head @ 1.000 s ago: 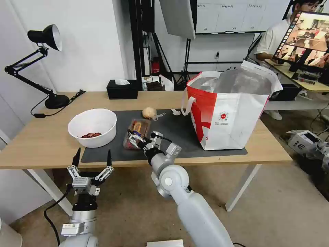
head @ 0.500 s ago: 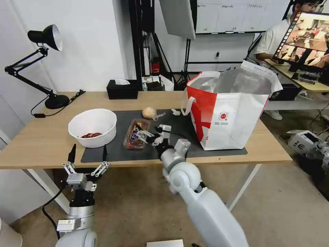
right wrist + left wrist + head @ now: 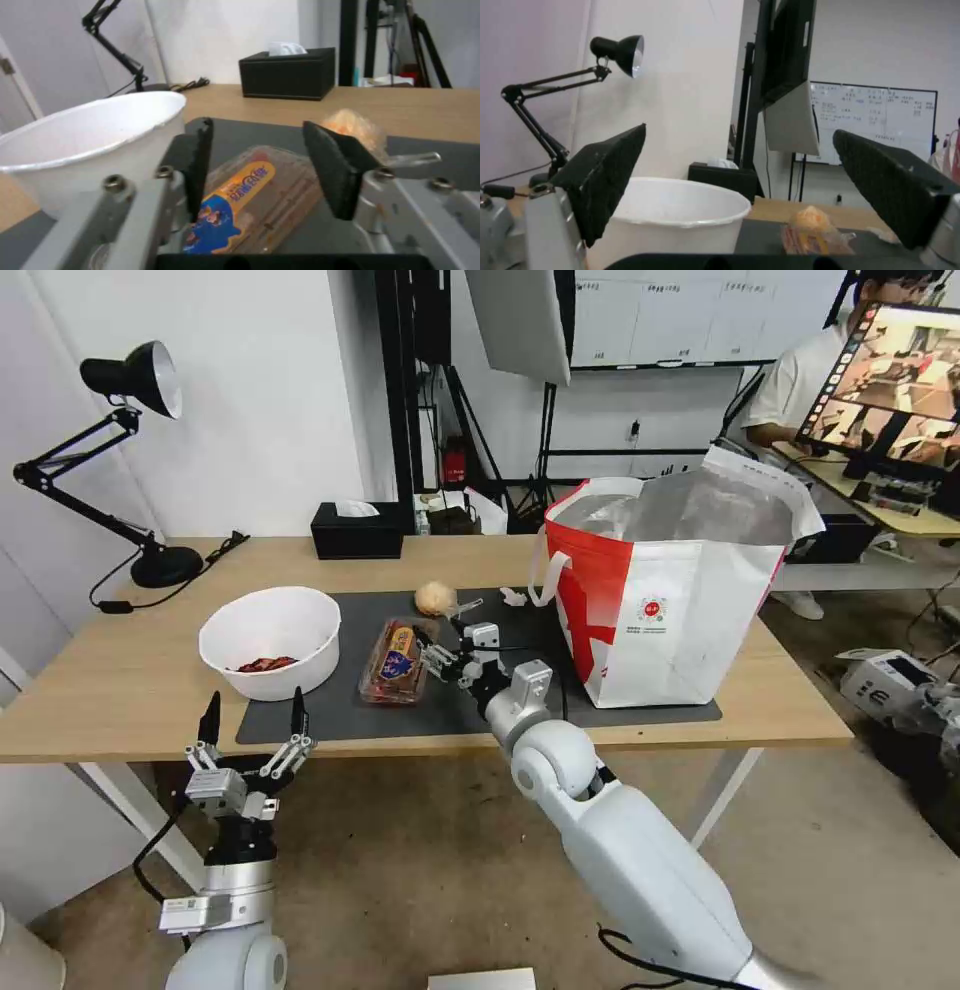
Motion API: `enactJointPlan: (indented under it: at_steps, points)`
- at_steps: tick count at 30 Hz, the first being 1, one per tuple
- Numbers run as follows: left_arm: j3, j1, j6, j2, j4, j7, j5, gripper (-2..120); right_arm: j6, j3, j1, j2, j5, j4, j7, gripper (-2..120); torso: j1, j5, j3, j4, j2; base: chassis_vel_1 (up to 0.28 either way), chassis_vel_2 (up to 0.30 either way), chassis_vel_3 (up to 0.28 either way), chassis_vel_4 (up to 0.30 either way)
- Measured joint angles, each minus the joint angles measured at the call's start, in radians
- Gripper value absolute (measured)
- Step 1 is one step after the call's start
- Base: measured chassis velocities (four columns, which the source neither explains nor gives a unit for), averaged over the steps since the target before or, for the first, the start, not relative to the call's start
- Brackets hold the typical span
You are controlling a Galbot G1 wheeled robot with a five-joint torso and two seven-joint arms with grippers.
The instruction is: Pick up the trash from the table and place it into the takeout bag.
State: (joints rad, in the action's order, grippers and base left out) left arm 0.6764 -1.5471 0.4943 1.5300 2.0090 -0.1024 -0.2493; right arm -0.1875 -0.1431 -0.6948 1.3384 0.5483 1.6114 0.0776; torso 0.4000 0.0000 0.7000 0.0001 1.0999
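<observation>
- Head view: using the dark grey mat (image 3: 500,670) as the landmark. The clear tray (image 3: 398,660) sits mid-mat, the white bowl (image 3: 270,642) straddles the mat's left edge, and the takeout bag (image 3: 670,600) fills its right end, top wide open (foil lining showing). The tan lump (image 3: 435,597), the clear spoon (image 3: 465,609) and the tiny white scrap (image 3: 513,596) line up along the mat's far edge.
- The right gripper (image 3: 432,655) hangs over the mat just right of the tray, fingers partly closed, holding nothing. Bare mat lies between it and the bag.
- The left gripper (image 3: 250,725) is at the table's (image 3: 120,690) near edge, in front of the mat's left corner, fingers apart and empty.
- Left wrist view: both fingers (image 3: 605,176) splayed wide; the bowl (image 3: 675,217) and the lump (image 3: 812,228) show between them, past the table edge.
- Right wrist view: the unclenched fingers (image 3: 332,165) frame the tray (image 3: 250,198), not touching it. The bowl (image 3: 95,150) is close beside the tray, and the black tissue box (image 3: 287,73) stands far beyond the mat.
</observation>
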Motion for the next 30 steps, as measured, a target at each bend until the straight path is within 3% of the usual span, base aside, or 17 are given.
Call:
enactJointPlan:
  at_steps: [12, 30]
  points:
    - [-0.037, 0.007, -0.018, -0.005, -0.005, -0.017, -0.074, 100, -0.004, -0.108, 0.137, -0.052, 0.056, -0.105, -0.103, 3, 0.000, 0.0000, 0.000, -0.0001, 0.000, 0.000, 0.000, 0.000, 0.000]
    - [-0.081, 0.047, -0.078, -0.047, -0.039, -0.014, -0.195, 100, 0.004, -0.174, 0.190, -0.050, 0.060, -0.194, -0.134, 0, 0.000, -0.0001, 0.000, 0.0000, 0.000, 0.000, 0.000, 0.000, 0.000]
